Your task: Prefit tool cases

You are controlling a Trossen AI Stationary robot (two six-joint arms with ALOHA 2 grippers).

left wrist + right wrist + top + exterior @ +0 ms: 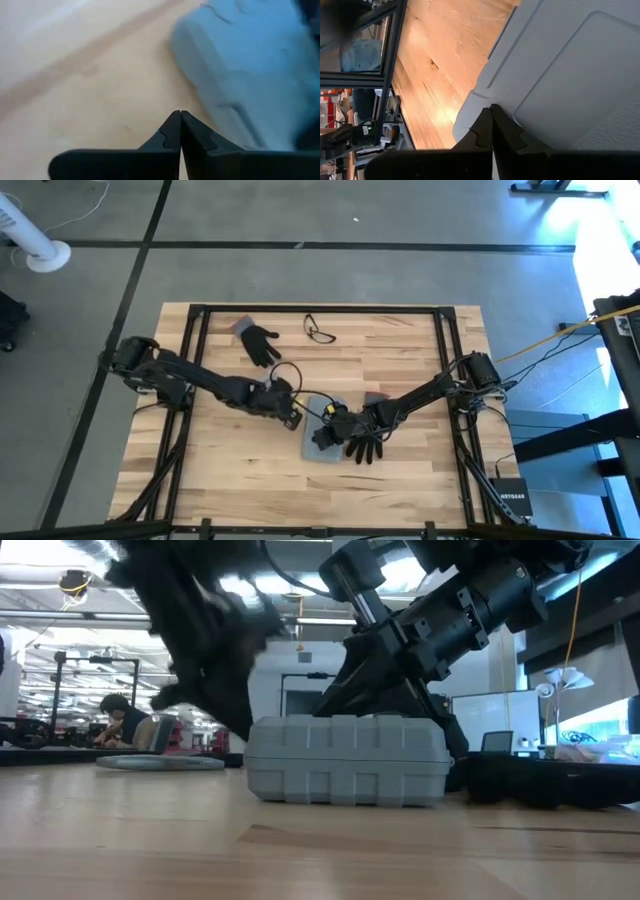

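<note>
High view showed the left gripper [293,416] with its fingers pressed fully together and nothing between them, sitting at the 9 o'clock edge of the tool case [322,442]. In the left wrist view the two dark fingertips [172,131] met along a single seam over bare wood, with the blue-grey tool case [240,65] just beside them — apart, not gripped.

The right gripper [330,430] was likewise fully closed and held nothing; it rested over the top face of the tool case. The right wrist view showed its closed fingertips [485,127] at the rounded corner of the case lid [570,75]; whether they touched the surface could not be told.

The tool case lay flat and closed on the wooden table [400,360], slightly toward 6 o'clock of table centre. In the low view its ribbed side wall [345,760] stood level on the wood.

Outward — one black glove [362,446] lay at the 3 o'clock side of the case, partly under the right arm. A second black glove [260,343] lay toward 11 o'clock, and a pair of glasses [319,330] toward 12 o'clock.
</note>
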